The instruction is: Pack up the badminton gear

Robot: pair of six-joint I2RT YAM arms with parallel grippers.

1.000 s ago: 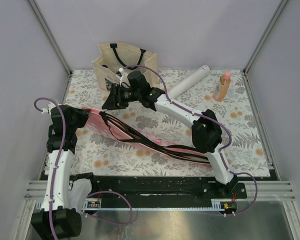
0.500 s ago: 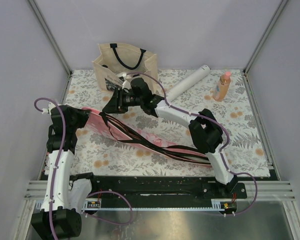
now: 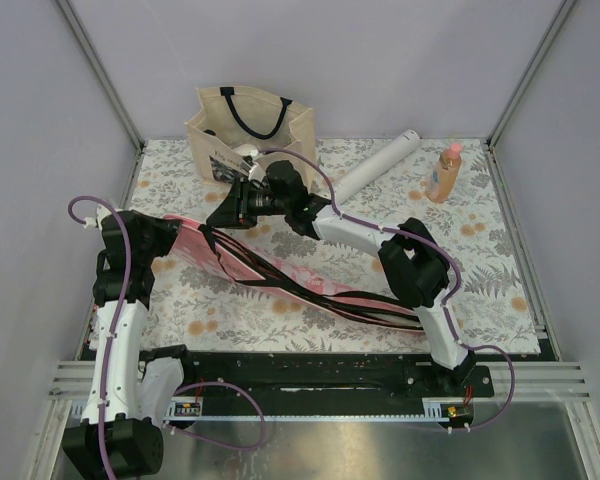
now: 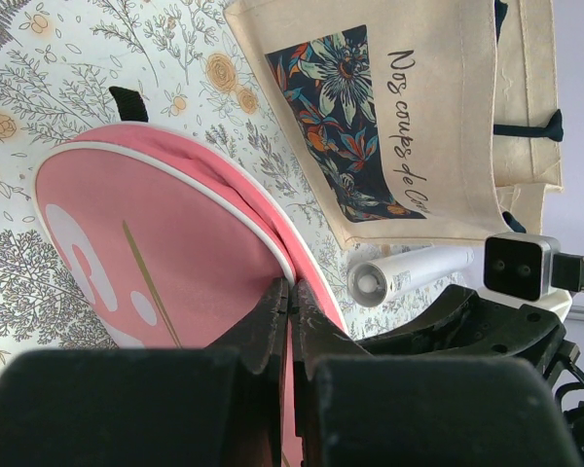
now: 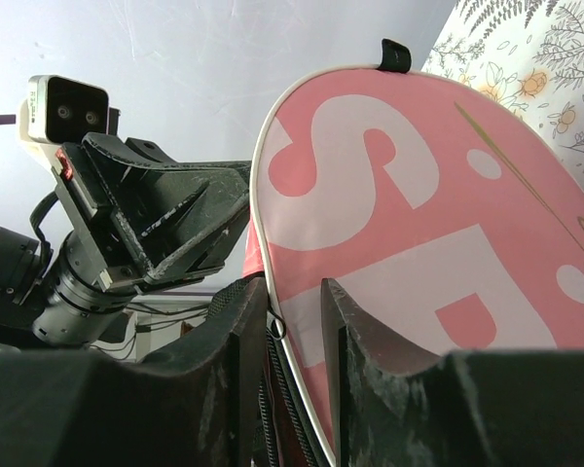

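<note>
The pink SPORT-lettered case (image 3: 192, 250) slants up over the flowered mat, its round head at the left. My left gripper (image 3: 173, 237) is shut on the case's white-piped rim, which shows in the left wrist view (image 4: 292, 290). My right gripper (image 3: 225, 210) is open and straddles the rim of the case head (image 5: 419, 224). The zip pull (image 5: 275, 329) sits between its fingers (image 5: 248, 331). The long white tube (image 3: 378, 165) lies at the back of the mat and also shows in the left wrist view (image 4: 414, 272). No rackets or shuttlecocks show.
A beige cloth tote (image 3: 245, 125) with dark straps stands at the back left, close behind both grippers. Its printed side shows in the left wrist view (image 4: 419, 107). A small orange bottle (image 3: 445, 172) with a pink cap stands at the back right. Grey walls close in three sides.
My right gripper has turned a little and narrowed its opening at the case's rim. The left arm and the case have stayed put.
</note>
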